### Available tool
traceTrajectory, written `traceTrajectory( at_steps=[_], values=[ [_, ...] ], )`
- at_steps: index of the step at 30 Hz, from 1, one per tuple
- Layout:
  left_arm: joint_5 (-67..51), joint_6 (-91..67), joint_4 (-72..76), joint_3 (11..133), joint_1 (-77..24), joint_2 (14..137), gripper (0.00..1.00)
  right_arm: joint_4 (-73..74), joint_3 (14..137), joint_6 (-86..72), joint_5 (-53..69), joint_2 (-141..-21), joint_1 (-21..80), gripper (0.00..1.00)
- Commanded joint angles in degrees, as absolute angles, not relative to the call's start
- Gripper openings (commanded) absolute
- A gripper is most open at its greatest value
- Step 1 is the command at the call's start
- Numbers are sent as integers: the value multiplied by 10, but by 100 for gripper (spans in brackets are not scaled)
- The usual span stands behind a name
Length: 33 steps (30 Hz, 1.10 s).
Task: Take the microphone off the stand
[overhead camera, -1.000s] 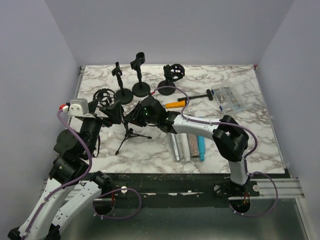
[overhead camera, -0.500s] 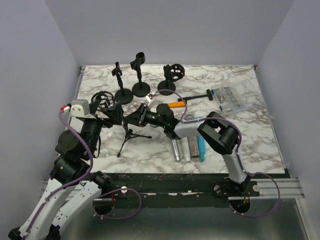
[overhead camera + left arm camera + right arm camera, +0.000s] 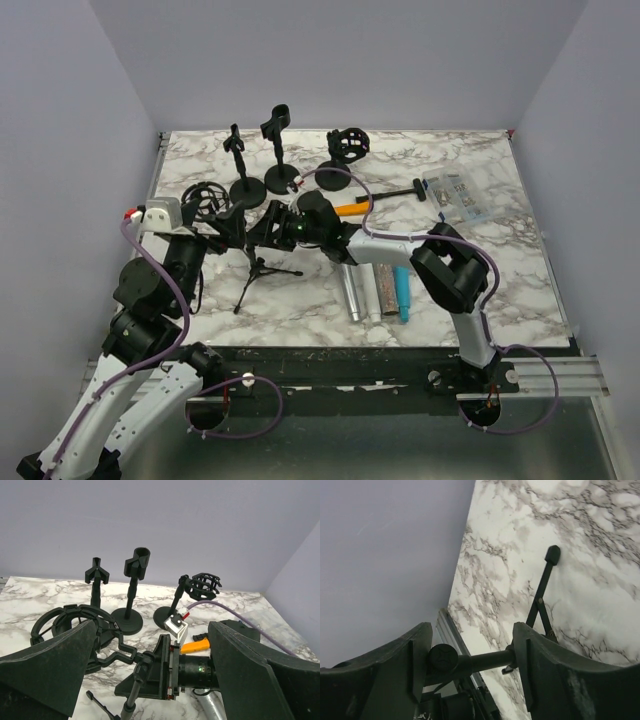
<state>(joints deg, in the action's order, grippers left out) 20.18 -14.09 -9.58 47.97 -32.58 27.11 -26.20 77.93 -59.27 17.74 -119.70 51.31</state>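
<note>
A black tripod stand (image 3: 258,268) stands left of centre; its arm leads to a shock mount ring (image 3: 205,195) that shows empty in the left wrist view (image 3: 67,622). My right gripper (image 3: 264,232) lies level at the tripod's top, open, with the stand's post (image 3: 490,660) and knob between its fingers (image 3: 471,642). My left gripper (image 3: 228,224) hovers just left of it, wide open and holding nothing (image 3: 151,645). A silver microphone (image 3: 350,293) lies on the table beside a brown one (image 3: 381,290) and a blue one (image 3: 402,293). I cannot tell which is the task's microphone.
Three black desk stands (image 3: 243,170) (image 3: 280,150) (image 3: 345,150) line the back. An orange-handled item (image 3: 347,210) and a black rod (image 3: 395,193) lie behind my right arm. A clear plastic bag (image 3: 455,195) sits at the right. The left table edge (image 3: 451,630) runs close by.
My right gripper's jaws have spread apart around the stand's post, and its wrist has rolled and shifted a little. The left gripper stays wide open in place.
</note>
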Motion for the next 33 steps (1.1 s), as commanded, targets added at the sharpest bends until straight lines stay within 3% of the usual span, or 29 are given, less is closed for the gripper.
traceTrajectory(
  at_steps=[1,7,10,23,33],
  values=[
    [205,-129,-64,463,-322,261,98,-34,789,-535,96,-1161,514,77],
    [200,-134,-109,498,-317,288,98,34,835,-533,92,-1133,514,90],
    [200,-124,-64,463,-317,264,98,48,830,-564,88,-1113,514,95],
    [213,-112,-71,468,-315,284,99,148,889,-638,47,-1112,515,94],
    [201,-117,-77,472,-315,285,98,163,976,-666,68,-1182,538,80]
  ],
)
